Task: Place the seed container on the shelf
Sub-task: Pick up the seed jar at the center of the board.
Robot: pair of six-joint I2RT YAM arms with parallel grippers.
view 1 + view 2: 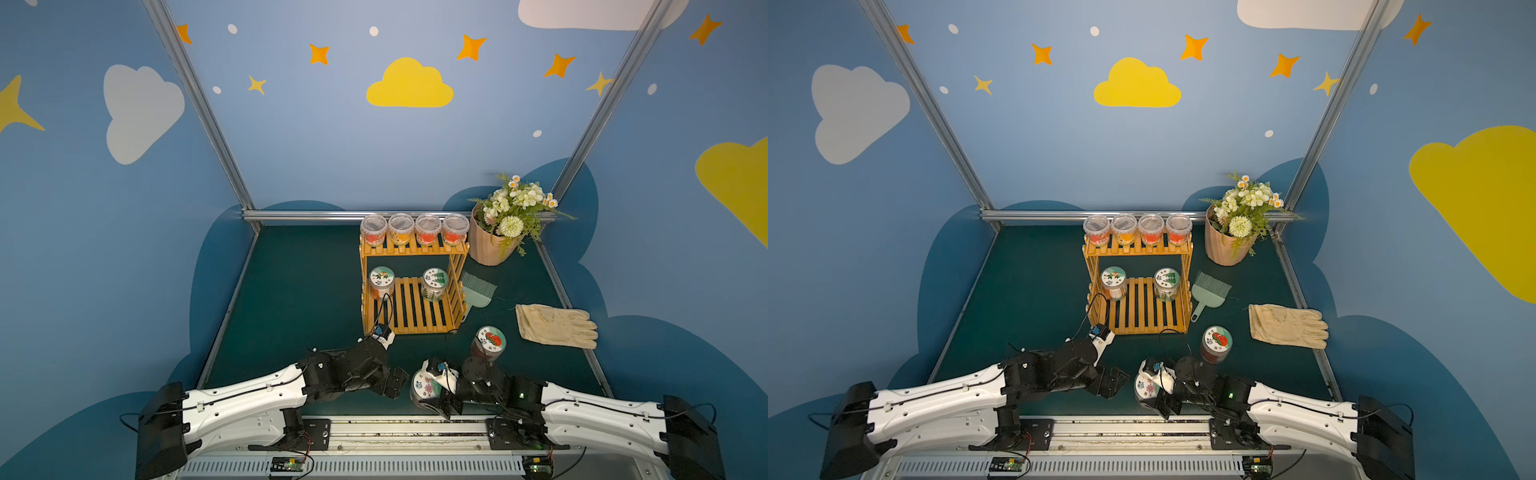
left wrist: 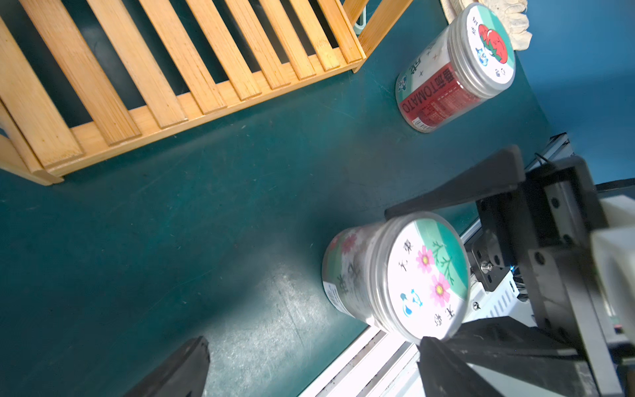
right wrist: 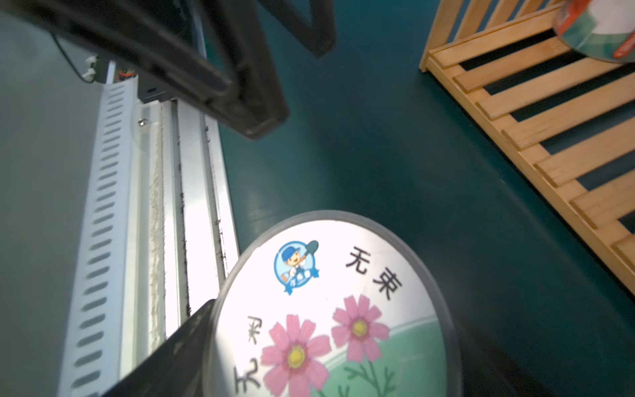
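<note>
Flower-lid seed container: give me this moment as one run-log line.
flower-lid seed container: upright on table, not yet on shelf | right tool: straddling it, grip unclear | left tool: open, empty

Both top views look from high above the near edge of the tabletop point(image 1: 291, 291), facing the back wall point(image 1: 374, 145) and tilted steeply down, so they take in the whole tabletop and the shelf point(image 1: 415, 250). The left wrist view looks from close by, low over the tabletop, at the shelf's front edge and the seed container point(image 2: 426, 275). The right wrist view, nearer still, shares that container's lid and the shelf's front.
</note>
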